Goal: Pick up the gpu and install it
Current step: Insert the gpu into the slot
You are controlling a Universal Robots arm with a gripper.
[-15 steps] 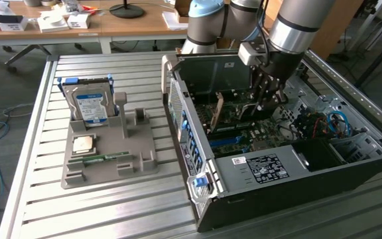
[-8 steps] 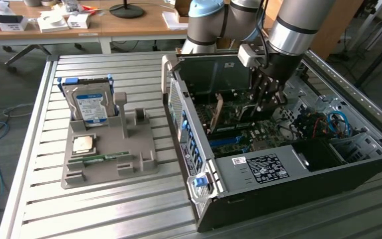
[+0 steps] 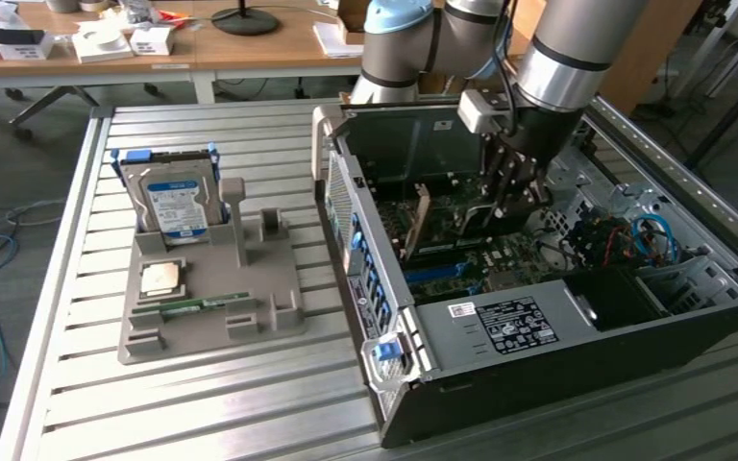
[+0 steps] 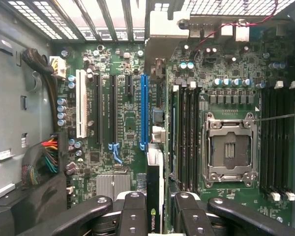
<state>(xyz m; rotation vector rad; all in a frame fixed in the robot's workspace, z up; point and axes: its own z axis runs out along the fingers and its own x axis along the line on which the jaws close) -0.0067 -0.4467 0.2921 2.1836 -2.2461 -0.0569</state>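
The gripper [image 3: 517, 197] is down inside the open case [image 3: 472, 331], centre-right of the exterior view, with its fingers [image 4: 132, 216] clamped on the gpu [image 4: 155, 189]. The card is pinched between the pads so that it stands on edge, which I judge suits a straight push into the board. In the wrist view it runs lengthwise between the pads, parallel to the blue slot [image 4: 144, 110] and just beside it, on the side nearer the socket [image 4: 229, 147] — an alignment that looks meant to meet a slot squarely. Whether the card touches the board I cannot tell. At centre-left of the exterior view the holder [image 3: 215, 327] has the drive [image 3: 177, 202] upright and the memory stick [image 3: 196, 305] flat — each in its own recess, well apart from the case
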